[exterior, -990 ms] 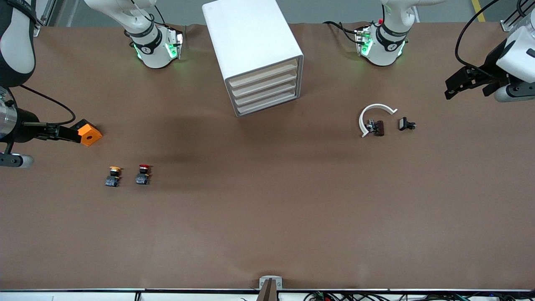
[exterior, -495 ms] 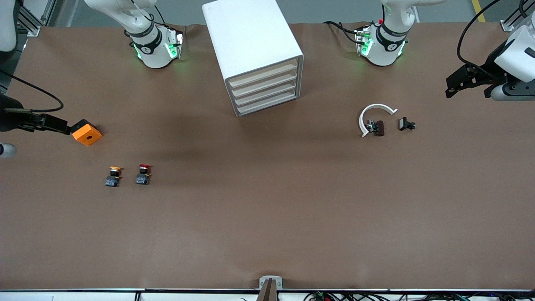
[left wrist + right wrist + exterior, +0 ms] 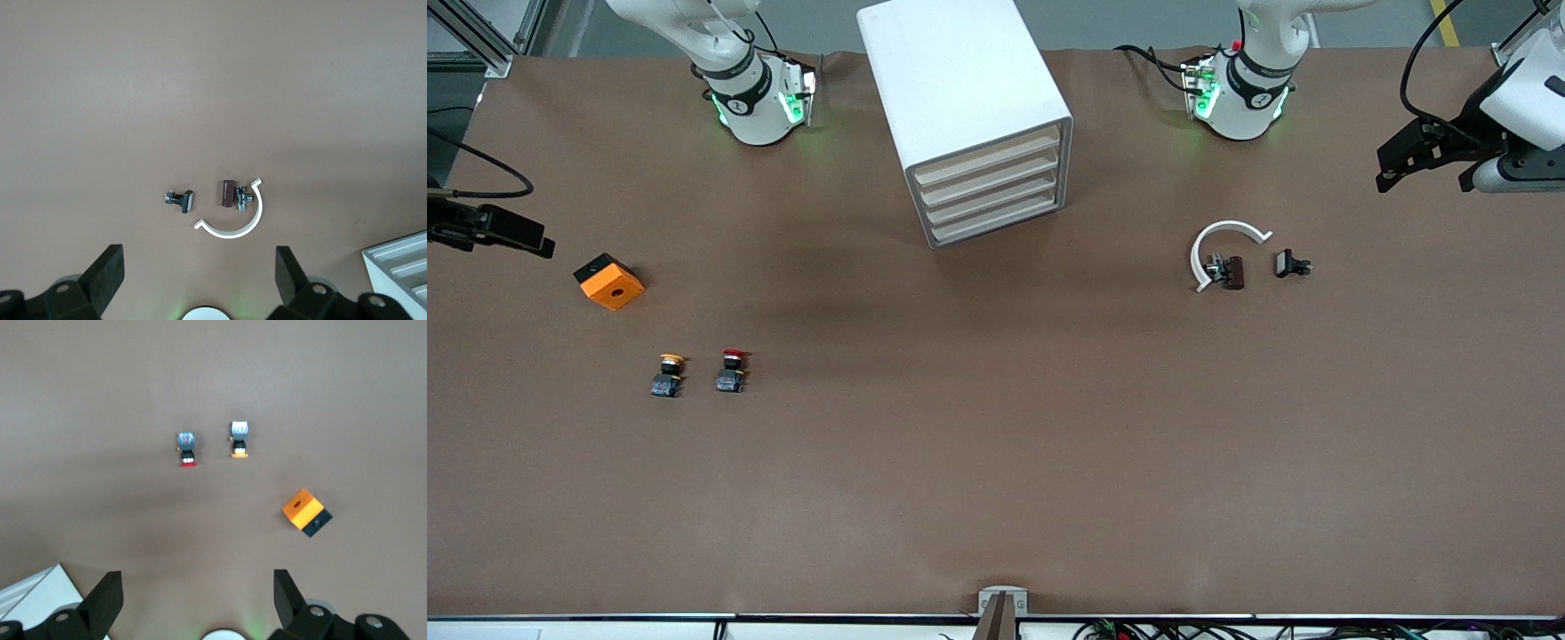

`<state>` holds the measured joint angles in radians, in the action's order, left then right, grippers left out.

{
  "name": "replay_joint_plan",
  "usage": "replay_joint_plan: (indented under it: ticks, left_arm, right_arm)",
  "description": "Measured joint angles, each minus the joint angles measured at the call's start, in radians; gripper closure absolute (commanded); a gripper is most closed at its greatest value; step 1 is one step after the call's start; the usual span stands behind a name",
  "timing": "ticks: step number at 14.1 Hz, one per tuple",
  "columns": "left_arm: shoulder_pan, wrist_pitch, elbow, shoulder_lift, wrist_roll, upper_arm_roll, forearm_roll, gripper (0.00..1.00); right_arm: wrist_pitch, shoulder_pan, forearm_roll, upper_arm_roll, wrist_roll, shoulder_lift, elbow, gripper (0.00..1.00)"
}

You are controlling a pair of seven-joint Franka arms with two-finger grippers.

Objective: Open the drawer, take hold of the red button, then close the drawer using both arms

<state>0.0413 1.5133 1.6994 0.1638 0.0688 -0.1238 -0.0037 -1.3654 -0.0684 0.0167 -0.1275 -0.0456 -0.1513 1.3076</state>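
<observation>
Nothing started yet: the drawer (image 3: 989, 156) is shut, top of the cabinet (image 3: 951, 80). My left gripper (image 3: 1423, 164) and right gripper (image 3: 503, 233) hang over the tabletop ends, jaws released. The button (image 3: 731, 371) sits out beside its yellow twin (image 3: 667, 375). Next: pull that drawer front.

An orange cube (image 3: 609, 282) with a hole in its top face sits on the brown counter (image 3: 996, 462) toward the right arm's end. Nearer the front camera stands a yellow-capped button (image 3: 667, 376). Toward the left arm's end, a white C-shaped clip (image 3: 1213, 244) curves around a small brown-and-metal part (image 3: 1227, 271), with a small black part (image 3: 1290, 264) just beside them.
</observation>
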Motion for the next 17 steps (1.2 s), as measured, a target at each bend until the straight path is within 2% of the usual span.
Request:
replay_joint_plan:
  ticks: [6,14,17]
  left_arm:
    - [0.0,0.0,0.024,0.014,0.0,-0.001,0.0,0.0]
    - [0.0,0.016,0.035,0.018,0.0,0.0,0.0,0.0]
    - [0.0,0.018,0.015,0.0,0.0,0.002,0.0,0.0]
  right_arm:
    - [-0.036,0.001,0.0,-0.001,0.0,0.087,0.09,0.0]
    - [-0.139,0.032,0.004,-0.003,0.0,0.241,0.309,0.0]
    - [-0.161,0.032,0.005,0.0,0.0,0.283,0.358,0.0]
